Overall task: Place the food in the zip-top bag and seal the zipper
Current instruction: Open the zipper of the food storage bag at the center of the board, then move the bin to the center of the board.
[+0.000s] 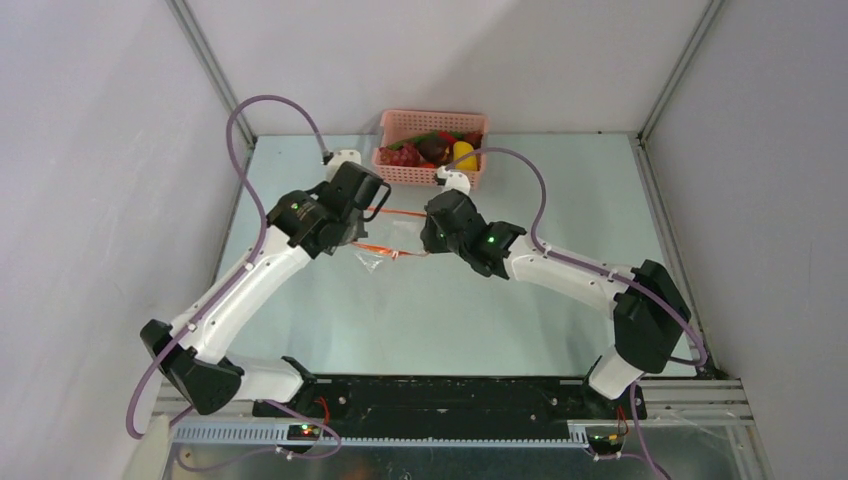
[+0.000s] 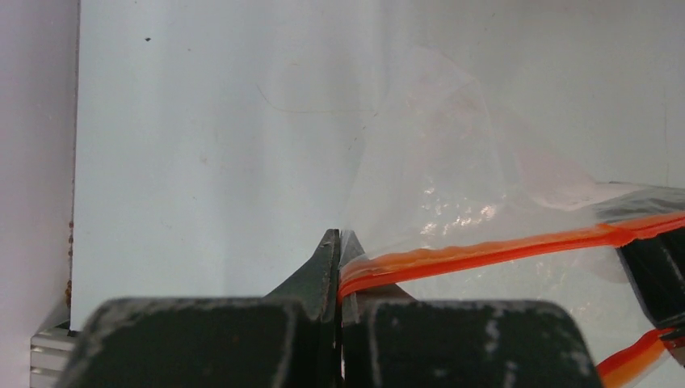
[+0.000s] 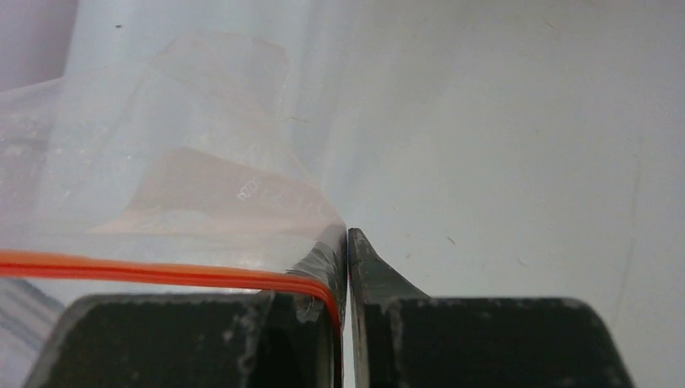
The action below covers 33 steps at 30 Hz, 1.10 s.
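So basically nothing's bagged yet. All the food sits in the pink mesh basket (image 1: 410,176) at the far edge of the surface (image 1: 450,320), and the zip-top bag (image 2: 436,186) looks empty, just clear crinkly plastic hanging in the middle between the two arms, a bit in front of the basket. The left end effector (image 2: 340,242) is clamped tight on one end of the orange-red zipper (image 2: 501,250). The right end effector (image 3: 348,234) has its jaws pinched nearly together on the other end, and you can see a strip running right into the gap. My read is they're holding the mouth to get it open, so loading and sealing are both left to do. Counts: one bag, two zipper strips, one basket, two arms. For food I make out five pieces: a yellow lemon (image 1: 464,155), a dark red grape bunch (image 1: 400,156), a dark round fruit (image 1: 433,150), a long green pod (image 1: 428,138) and a bit of red I take for the chili (image 1: 473,139). They're piled up though, so that count's a little shaky.
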Tool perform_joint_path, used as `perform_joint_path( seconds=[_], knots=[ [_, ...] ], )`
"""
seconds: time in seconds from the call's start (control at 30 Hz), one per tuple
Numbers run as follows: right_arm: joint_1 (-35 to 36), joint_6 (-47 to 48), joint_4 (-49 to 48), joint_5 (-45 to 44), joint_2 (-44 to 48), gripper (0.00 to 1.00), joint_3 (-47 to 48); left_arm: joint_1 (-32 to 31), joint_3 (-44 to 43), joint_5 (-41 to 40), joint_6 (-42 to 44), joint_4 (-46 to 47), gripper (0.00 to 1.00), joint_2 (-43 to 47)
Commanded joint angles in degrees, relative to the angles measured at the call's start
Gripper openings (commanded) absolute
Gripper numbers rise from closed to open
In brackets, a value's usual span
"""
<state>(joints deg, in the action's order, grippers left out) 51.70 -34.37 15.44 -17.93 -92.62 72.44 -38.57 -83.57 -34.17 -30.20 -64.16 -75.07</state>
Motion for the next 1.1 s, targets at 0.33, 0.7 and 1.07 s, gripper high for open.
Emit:
perform_joint_path(
  seconds=[0.33,0.7,1.07],
  knots=[
    [-7.8,8.0,-17.2,28.0,-0.3,0.52,2.1,5.0,-4.5,1.9,6.4,10.6,0.0,-3.3],
    [-24.0,6.0,-14.5,27.0,0.3,1.0,4.3,10.6,-5.7,-1.5,5.1,9.1,0.0,-10.3],
    [-30.4,5.6,3.8,9.1,-25.9,0.9,32.6,13.6,-5.2,-2.6,2.7,9.5,0.0,-10.5]
  ],
)
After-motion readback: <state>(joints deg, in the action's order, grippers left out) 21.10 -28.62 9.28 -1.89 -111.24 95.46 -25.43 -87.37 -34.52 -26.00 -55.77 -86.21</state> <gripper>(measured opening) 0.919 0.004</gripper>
